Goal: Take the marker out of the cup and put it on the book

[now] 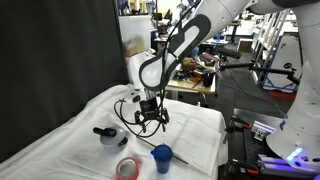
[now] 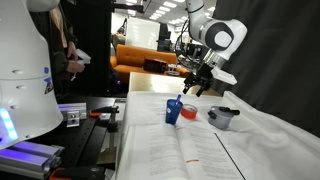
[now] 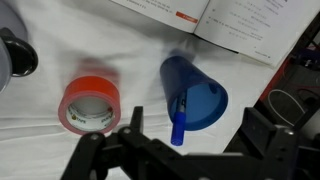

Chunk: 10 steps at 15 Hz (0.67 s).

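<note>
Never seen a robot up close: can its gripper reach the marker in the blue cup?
Probably yes: the open gripper hovers over the cup, and the marker pokes out its mouth, nothing covering it.

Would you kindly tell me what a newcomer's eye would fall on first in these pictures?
The bright blue cup with the marker in it stands out on the white cloth, right beside a pink-red tape ring. The gripper hangs open over the cloth close to them. The large open book lies flat next to the cup.
</note>
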Each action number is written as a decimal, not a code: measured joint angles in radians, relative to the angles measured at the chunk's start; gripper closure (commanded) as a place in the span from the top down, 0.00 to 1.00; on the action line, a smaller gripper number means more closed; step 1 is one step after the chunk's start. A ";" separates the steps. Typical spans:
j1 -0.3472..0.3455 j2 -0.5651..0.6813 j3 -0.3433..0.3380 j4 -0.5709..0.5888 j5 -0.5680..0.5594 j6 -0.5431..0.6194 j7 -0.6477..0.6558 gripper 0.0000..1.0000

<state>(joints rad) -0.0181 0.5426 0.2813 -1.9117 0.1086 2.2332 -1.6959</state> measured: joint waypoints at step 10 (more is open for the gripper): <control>0.041 -0.018 0.031 0.011 0.039 0.000 0.000 1.00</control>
<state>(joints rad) 0.0228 0.5247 0.3119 -1.9008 0.1477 2.2328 -1.6961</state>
